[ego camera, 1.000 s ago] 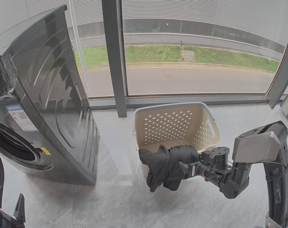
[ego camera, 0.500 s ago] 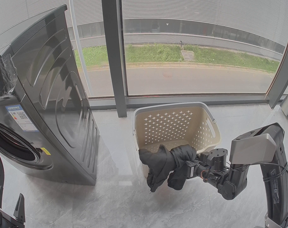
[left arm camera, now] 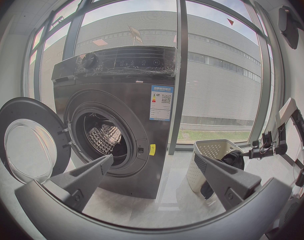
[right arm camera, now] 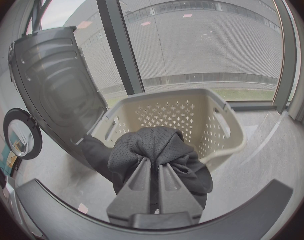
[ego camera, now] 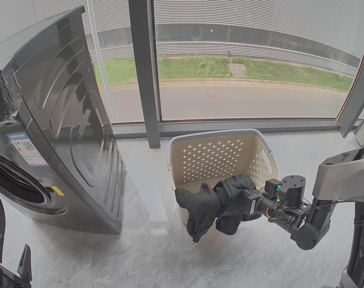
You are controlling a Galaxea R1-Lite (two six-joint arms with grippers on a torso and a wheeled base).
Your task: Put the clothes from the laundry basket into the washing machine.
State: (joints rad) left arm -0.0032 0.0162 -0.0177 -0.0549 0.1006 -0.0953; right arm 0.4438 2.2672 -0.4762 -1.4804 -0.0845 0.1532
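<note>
A grey front-loading washing machine (ego camera: 62, 121) stands at 9 o'clock in the head view. Its front carries a blue-and-white label (ego camera: 27, 149) with a square code. A small yellow sticker (ego camera: 57, 191) sits beside the round opening, at its 4 o'clock. The print on both is too small to make out. Clear plastic film wraps the control panel (left arm camera: 125, 60) along the top.

The round door (left arm camera: 28, 147) stands swung wide open, and the perforated metal drum (left arm camera: 103, 140) shows inside.

A cream laundry basket (ego camera: 214, 137) with star-shaped holes and a pale rim sits on the marble floor (ego camera: 150, 257), just below centre, at the machine's 3 o'clock. A dark garment (ego camera: 214, 209) lies bunched over the basket's near rim, with part of it hanging down the outside wall.

The right gripper (right arm camera: 153, 162) comes in from 4 o'clock. Its fingers are pinched together on a fold of that garment, at the basket's near rim.

The left gripper (left arm camera: 152, 156) hangs low at 7 o'clock, in front of the machine. Its fingers are spread wide with nothing between them.
</note>
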